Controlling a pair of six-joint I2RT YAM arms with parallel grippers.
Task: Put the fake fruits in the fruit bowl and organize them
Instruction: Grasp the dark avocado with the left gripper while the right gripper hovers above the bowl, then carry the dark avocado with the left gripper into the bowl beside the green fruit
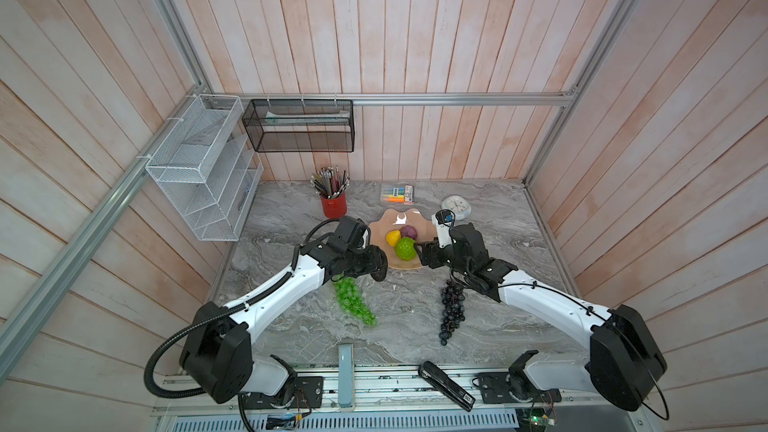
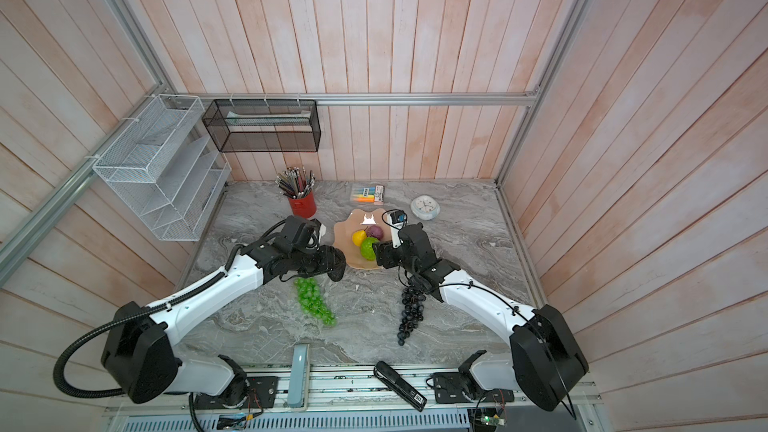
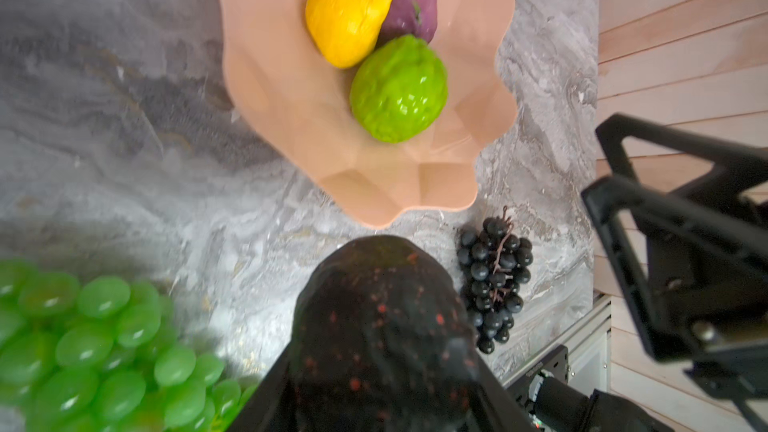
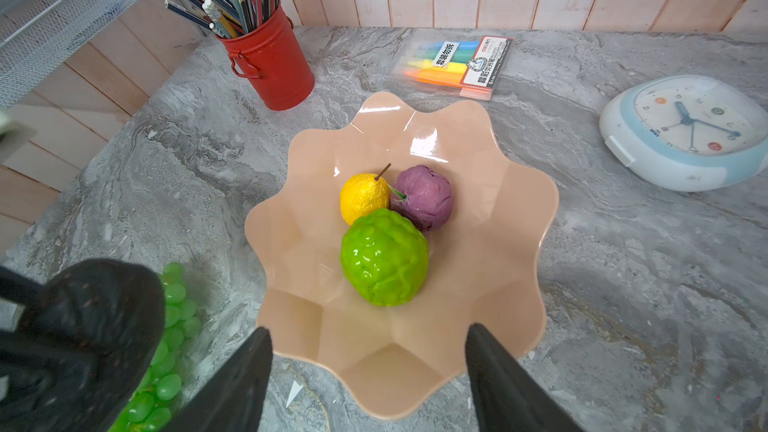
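- My left pincer (image 3: 374,388) is clamped on the avocado (image 3: 382,309), just beside the fruit bowl (image 4: 519,209); my right pincer (image 4: 368,332) stands apart, empty.
- Done: yellow ball (image 4: 361,197), purple ball (image 4: 424,197) and lime-green ball (image 4: 384,257) are inside.
- Left: green grape bunch (image 1: 353,301) and black grape bunch (image 1: 451,309), both on the desk (image 1: 407,326).

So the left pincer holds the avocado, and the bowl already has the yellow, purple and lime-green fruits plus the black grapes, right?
Wrong on the grapes: in both top views the black-purple grape bunch lies on the marble table, outside the fruit bowl. The rest stands.

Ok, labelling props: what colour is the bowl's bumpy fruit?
The bumpy fruit is lime green; clearest in right wrist view.
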